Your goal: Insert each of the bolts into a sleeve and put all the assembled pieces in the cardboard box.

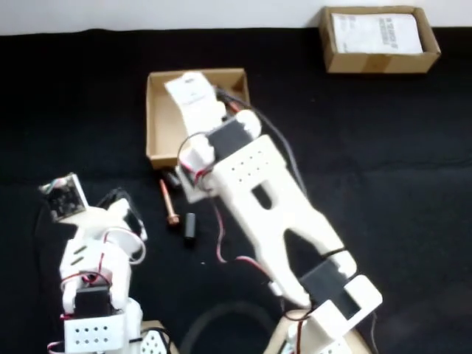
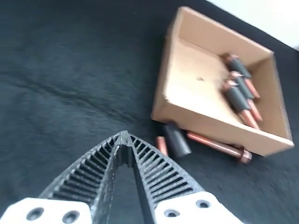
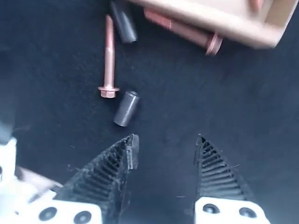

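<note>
Your right gripper (image 3: pixel 167 142) hangs partly open and empty over the black cloth (image 3: pixel 196 84), near a loose sleeve (image 3: pixel 126 108) and bolt (image 3: pixel 109 56). Your left gripper (image 2: pixel 124 140) is closed on nothing. Assembled pieces (image 2: pixel 240 93) lie in the cardboard box (image 2: pixel 210 121).

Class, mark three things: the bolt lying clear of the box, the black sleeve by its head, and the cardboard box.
bolt (image 3: pixel 108 56): right wrist view, middle of its shank.
black sleeve (image 3: pixel 126 108): right wrist view, middle of its side.
cardboard box (image 2: pixel 210 125): left wrist view, its outer wall.
</note>
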Available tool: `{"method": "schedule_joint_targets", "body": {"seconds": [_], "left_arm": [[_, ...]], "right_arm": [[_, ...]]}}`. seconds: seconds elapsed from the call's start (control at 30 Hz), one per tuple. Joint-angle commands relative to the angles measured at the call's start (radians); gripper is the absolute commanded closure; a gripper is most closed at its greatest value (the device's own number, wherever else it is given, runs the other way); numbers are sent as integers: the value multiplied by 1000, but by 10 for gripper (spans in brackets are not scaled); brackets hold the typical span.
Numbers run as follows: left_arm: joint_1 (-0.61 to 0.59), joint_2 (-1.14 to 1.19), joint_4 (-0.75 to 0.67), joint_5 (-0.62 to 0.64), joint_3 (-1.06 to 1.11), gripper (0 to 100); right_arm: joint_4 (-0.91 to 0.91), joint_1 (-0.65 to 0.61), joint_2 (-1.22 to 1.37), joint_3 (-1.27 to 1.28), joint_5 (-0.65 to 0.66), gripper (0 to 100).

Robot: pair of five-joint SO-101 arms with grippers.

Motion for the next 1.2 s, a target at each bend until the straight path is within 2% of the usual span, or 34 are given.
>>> {"method": "schedule_joint_targets", "body": {"seconds": [0.0, 0.13, 0.47, 0.87, 1.0, 1.17], "left_arm": [[-107, -10, 26, 3, 13, 990], [-180, -10, 40, 5, 13, 990], [-186, -10, 38, 3, 13, 990], [-186, -10, 35, 3, 13, 990], [-182, -10, 34, 2, 13, 990], [-182, -10, 34, 2, 13, 990]], "right_arm": [[-114, -45, -31, 166, -118, 822], [-285, -62, -31, 329, -129, 822], [-552, -137, -27, 496, -130, 822], [-621, -139, 73, 504, -132, 822], [-615, -154, 105, 504, -184, 822], [-621, -170, 108, 503, -186, 822]]}}
